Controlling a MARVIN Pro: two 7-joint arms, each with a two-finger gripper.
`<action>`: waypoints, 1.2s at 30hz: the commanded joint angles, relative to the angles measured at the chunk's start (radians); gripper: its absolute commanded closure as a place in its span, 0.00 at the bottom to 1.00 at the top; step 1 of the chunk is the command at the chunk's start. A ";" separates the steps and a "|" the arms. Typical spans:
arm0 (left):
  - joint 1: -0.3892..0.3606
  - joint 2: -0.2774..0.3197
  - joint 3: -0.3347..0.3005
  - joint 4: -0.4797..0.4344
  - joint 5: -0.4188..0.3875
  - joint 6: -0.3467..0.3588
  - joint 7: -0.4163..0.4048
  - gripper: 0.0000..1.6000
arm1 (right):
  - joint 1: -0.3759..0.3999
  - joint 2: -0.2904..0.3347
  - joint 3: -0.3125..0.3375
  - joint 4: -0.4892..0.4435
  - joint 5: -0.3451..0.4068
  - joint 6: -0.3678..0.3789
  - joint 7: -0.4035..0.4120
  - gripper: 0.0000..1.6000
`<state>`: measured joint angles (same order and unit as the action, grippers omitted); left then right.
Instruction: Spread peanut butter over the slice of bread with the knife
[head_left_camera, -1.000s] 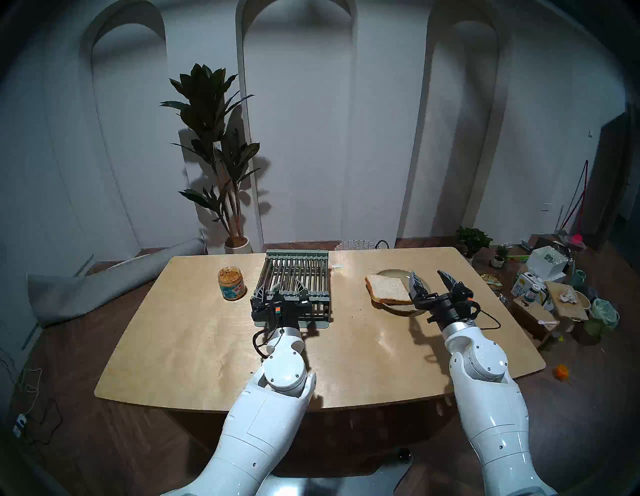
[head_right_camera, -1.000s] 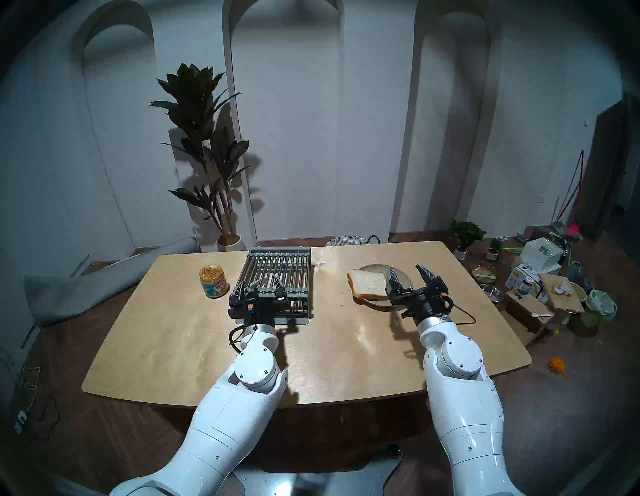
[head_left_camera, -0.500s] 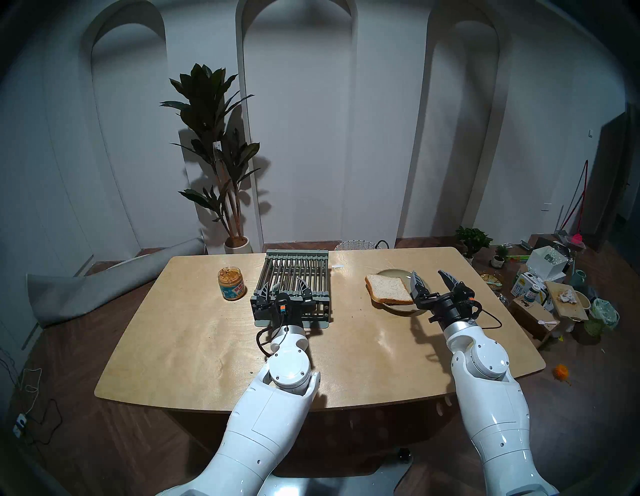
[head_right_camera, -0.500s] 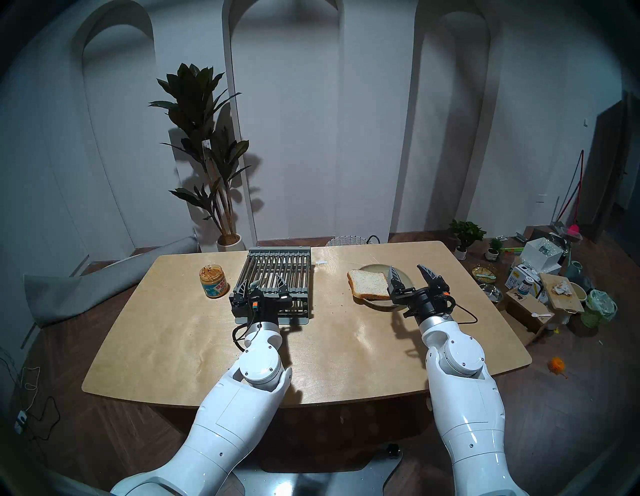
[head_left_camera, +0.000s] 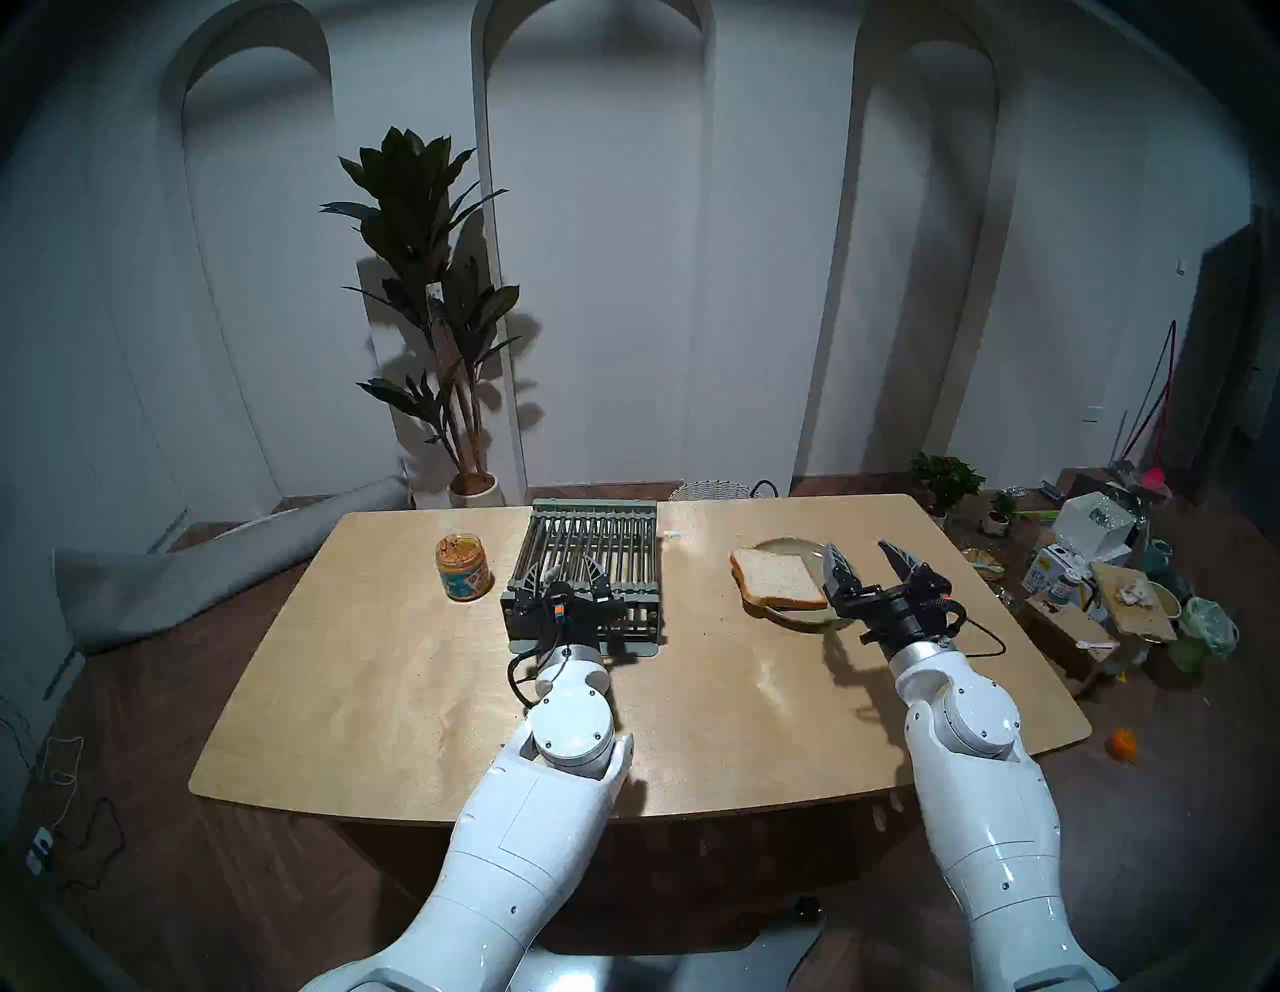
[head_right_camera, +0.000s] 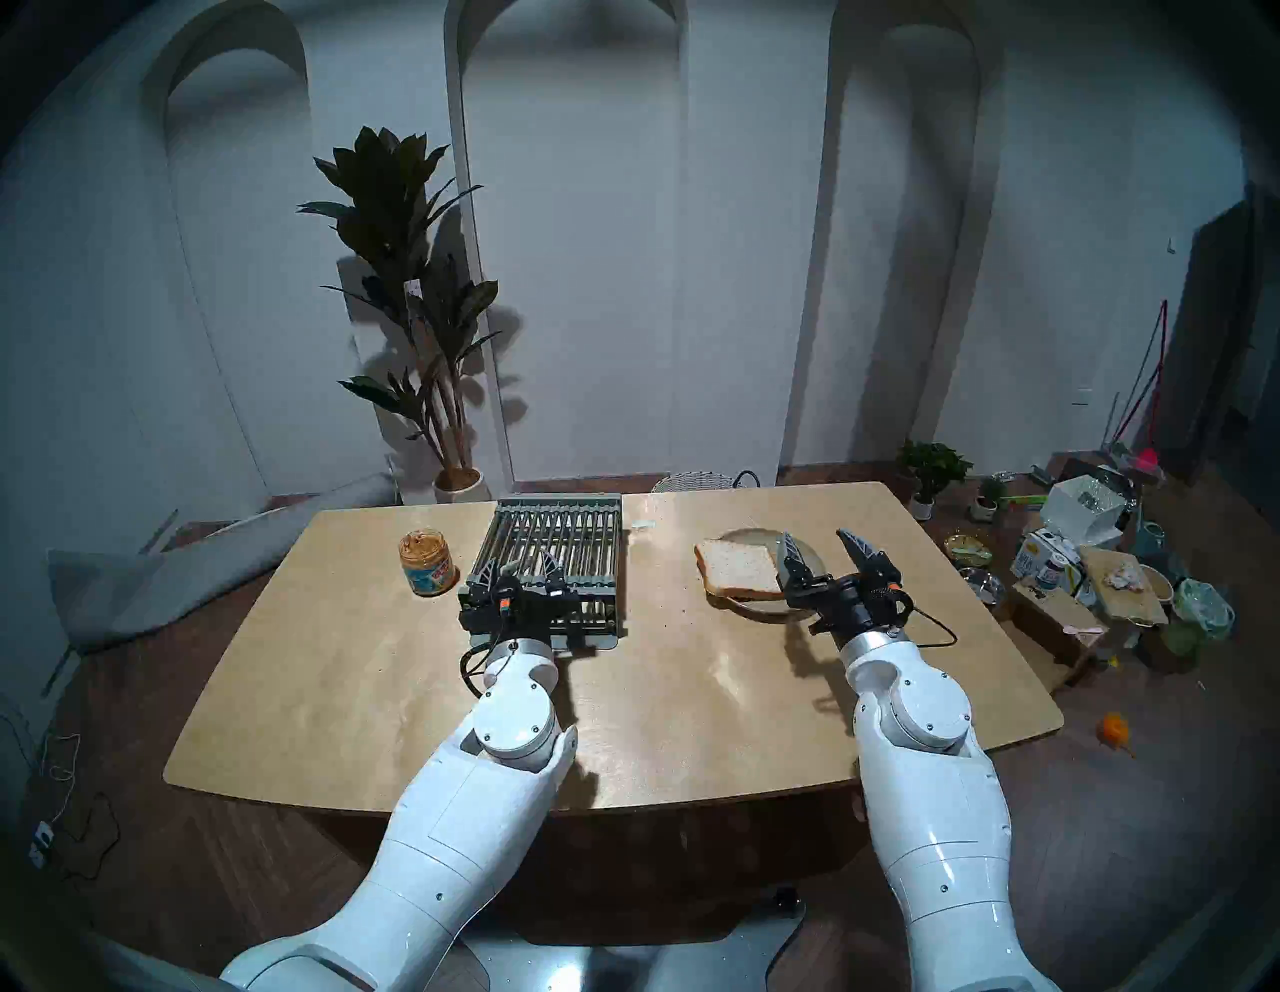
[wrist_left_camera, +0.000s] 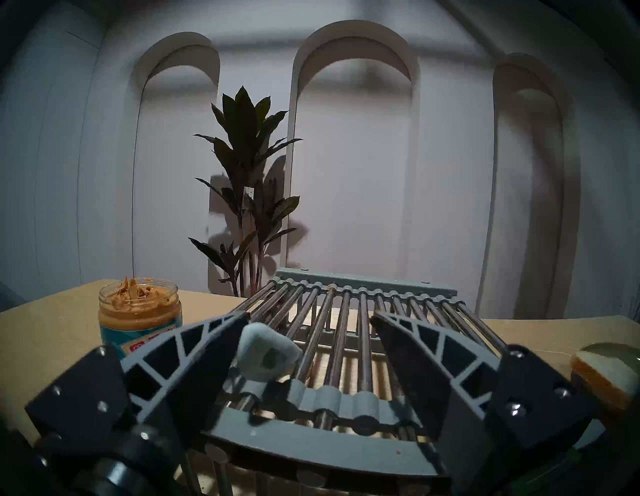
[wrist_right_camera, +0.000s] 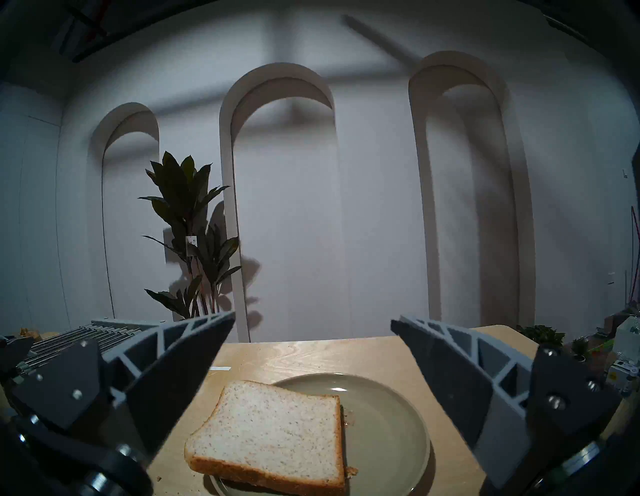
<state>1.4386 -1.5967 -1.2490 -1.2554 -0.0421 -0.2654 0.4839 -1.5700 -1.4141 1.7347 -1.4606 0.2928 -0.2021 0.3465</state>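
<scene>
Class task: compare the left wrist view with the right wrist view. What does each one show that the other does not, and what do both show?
Only the left wrist view shows the peanut butter jar, the knife's pale handle end on the rack beside one finger of the left hand, and the rack's bars close up.
Only the right wrist view shows the whole slice of bread overhanging the green plate, between the open fingers of the right hand.
Both show the rack, the table, the plant and the arched wall.

A grey rack (head_left_camera: 589, 564) with metal bars sits on the wooden table (head_left_camera: 388, 693) at the 12 o'clock edge. A round green plate (wrist_right_camera: 388, 426) lies at 2 o'clock. A tall potted plant (head_left_camera: 429, 291) stands behind. Boxes and clutter (head_left_camera: 1101, 582) cover the floor at 3 o'clock.
</scene>
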 joint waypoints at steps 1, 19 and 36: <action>-0.020 0.011 -0.006 -0.019 -0.008 0.000 -0.020 0.38 | 0.004 -0.009 -0.006 -0.032 -0.007 -0.011 -0.007 0.00; -0.002 0.019 -0.021 -0.026 -0.061 0.017 -0.057 0.39 | -0.023 -0.017 -0.004 -0.064 -0.014 -0.017 -0.025 0.00; 0.017 0.014 -0.016 -0.040 -0.087 0.048 -0.062 0.85 | -0.035 -0.021 -0.004 -0.093 -0.010 -0.005 -0.036 0.00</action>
<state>1.4430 -1.5752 -1.2718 -1.2887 -0.1312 -0.2276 0.4159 -1.6114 -1.4351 1.7291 -1.5229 0.2785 -0.2036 0.3067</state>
